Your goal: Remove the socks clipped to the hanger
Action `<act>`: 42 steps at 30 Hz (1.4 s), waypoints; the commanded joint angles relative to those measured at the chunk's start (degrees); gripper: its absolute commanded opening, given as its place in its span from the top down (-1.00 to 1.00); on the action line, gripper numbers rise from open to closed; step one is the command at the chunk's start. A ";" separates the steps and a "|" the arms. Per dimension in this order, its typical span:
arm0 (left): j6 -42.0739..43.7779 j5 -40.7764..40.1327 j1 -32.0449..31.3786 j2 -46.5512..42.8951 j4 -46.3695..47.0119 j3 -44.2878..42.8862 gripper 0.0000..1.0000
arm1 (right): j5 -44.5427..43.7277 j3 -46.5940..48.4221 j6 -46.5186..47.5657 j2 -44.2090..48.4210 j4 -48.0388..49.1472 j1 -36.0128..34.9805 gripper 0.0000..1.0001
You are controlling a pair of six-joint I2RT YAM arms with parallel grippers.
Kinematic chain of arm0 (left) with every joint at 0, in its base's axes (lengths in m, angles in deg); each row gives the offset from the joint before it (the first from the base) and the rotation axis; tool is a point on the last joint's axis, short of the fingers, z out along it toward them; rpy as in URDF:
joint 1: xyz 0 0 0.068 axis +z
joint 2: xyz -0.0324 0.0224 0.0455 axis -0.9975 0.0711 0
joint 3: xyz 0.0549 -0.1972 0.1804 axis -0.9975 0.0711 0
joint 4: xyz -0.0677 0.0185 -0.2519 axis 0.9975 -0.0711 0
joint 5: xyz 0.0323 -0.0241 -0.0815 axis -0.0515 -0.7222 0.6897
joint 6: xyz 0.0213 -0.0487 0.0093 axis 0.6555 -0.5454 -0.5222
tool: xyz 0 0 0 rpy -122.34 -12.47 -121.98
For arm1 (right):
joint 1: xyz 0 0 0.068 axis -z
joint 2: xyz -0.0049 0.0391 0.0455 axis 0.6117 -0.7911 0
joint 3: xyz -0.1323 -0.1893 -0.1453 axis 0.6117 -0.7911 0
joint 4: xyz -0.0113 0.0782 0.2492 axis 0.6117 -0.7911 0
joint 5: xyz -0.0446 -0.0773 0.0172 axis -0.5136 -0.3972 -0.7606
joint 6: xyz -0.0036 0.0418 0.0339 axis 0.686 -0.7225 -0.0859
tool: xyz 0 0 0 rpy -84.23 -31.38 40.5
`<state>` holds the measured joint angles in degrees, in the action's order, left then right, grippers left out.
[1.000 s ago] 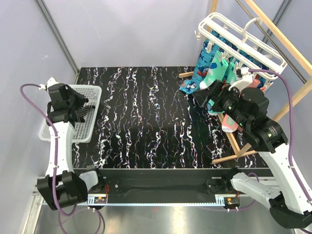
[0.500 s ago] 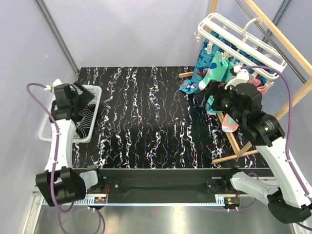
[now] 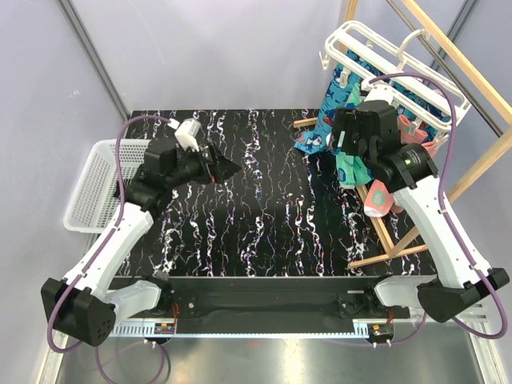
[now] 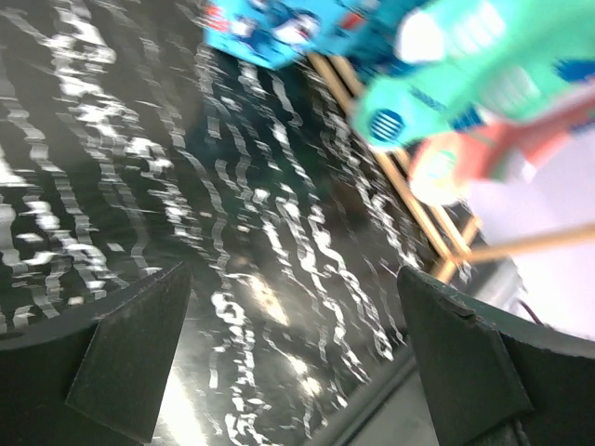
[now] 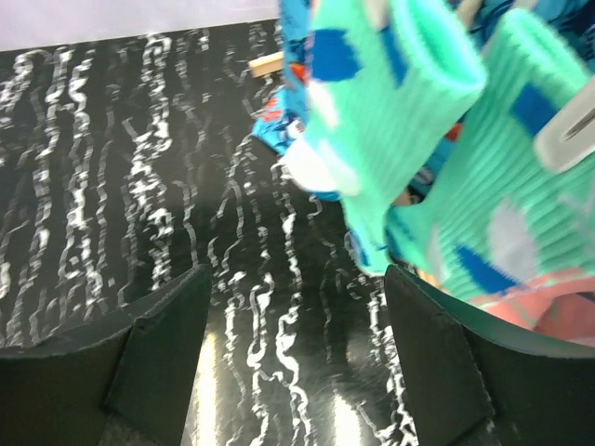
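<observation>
- Well, the socks (image 3: 350, 172) hang bunched from clips under the near edge of the hanger (image 3: 400, 60). The mint-green socks (image 5: 400, 111) are in front, the blue shark-print sock (image 3: 314, 138) trails below its left end, and the salmon-pink sock (image 3: 376, 198) hangs lowest.
- My right gripper (image 5: 293, 344) sits just below the hanger. Its fingers are spread wide with nothing between them, and the mint-green cuffs are straight ahead.
- My left gripper (image 3: 220, 168) is well left of the hanger over the table (image 3: 264, 208), its fingers also apart and empty.
- I judge the socks light, soft and limp, so they will stretch and fold rather than resist. The thick ribbed cuff just under a clip (image 5: 567, 139) looks like the surest pinch, followed by a pull downward.
- The hanger looks light and hangs by a hook, so a tug may swing it along with the sock.
- The socks crowd each other, so I could catch two at once.
- The wooden frame (image 3: 382, 256) stands behind and below the hanger, and my purple cable (image 3: 404, 77) arches across its top.
- A white basket (image 3: 92, 188) sits far left of the hanger.
</observation>
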<state>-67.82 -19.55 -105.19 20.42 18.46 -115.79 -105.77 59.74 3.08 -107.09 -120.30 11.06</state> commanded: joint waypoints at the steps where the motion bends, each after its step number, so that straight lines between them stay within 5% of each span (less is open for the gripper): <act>1: -1.37 5.68 -1.47 -2.33 6.31 1.61 -0.97 | -3.17 -0.02 2.79 -0.84 3.16 1.69 -0.63; 16: -1.37 5.33 -1.65 -5.93 6.04 1.96 -0.97 | -4.93 -15.57 8.93 -1.81 24.15 5.73 -0.86; 28: -0.58 6.38 -2.44 -5.32 4.72 0.12 -0.96 | 4.29 -22.43 14.30 -5.94 35.06 10.39 -0.84; 42: -1.90 5.68 -7.27 -1.81 8.33 -0.58 -0.92 | 14.67 -23.49 14.65 -0.40 35.42 10.31 0.94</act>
<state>-69.30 -14.43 -111.03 17.92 22.53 -113.94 -94.69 35.08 17.37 -110.00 -86.78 21.38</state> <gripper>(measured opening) 0.965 0.060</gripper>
